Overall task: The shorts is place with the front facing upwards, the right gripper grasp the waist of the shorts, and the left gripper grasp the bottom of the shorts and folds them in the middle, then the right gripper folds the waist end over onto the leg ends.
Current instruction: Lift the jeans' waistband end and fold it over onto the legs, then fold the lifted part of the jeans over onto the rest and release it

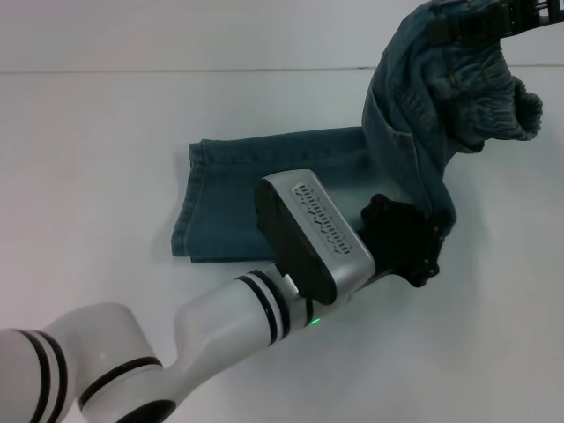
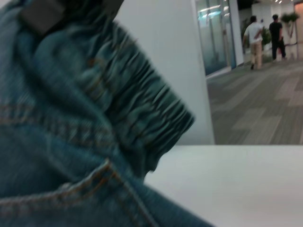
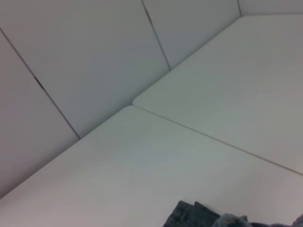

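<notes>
Upper right of frame, the right pincer grips the waist end aloft; carry it low and level over the leg ends. Left pincer at centre, grip unclear.

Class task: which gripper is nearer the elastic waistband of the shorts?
Right. The right gripper holds the waistband lifted; the left gripper sits lower, by the shorts' middle fold.

Faded denim shorts; smooth matt table

The right gripper is cut off; it grips the waistband.
</notes>
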### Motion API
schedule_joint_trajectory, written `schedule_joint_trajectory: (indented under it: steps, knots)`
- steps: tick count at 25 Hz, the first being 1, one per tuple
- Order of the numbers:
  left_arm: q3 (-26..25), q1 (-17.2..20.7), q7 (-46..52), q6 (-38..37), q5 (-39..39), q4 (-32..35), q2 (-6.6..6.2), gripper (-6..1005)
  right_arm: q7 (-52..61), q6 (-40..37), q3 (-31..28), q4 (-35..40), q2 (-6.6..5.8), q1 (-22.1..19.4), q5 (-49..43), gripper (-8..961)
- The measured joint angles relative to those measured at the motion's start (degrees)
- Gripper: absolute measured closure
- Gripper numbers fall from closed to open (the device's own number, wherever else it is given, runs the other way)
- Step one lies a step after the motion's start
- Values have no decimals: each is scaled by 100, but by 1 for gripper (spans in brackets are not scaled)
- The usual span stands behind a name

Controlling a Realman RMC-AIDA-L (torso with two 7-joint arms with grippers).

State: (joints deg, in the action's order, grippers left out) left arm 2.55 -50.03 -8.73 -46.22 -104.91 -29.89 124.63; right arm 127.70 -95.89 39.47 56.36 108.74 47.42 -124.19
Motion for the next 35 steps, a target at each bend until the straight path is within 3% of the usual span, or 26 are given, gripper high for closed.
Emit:
schedule_joint_trajectory:
  steps: [5,9,15,22,30,35]
  knots:
    - [-143,60,116,101,-257,-51,0,998,-19,12,63,-24,4,6,-16,837]
    - [-247,348,117,-41,-312,35,0,998,-61,91,65,-40,6,0,-192,837]
    - [-344,1107,218,-1049,-336,480,1,998,-128,180,111,-122,16,5,-298,837]
    - [-537,1860,1394,-2348,-308,1437,-1,998,-251,410,347,-419,55,184,-300,836]
    - [-1411,2610,2240,-2983,-287,2087,-15,998,-775,1137,1318,-1472,315,1011,-300,836]
    - [-1541,2764,2271,-3063,-286,2156,-15,999,-946,1649,1852,-2018,593,1541,-524,836]
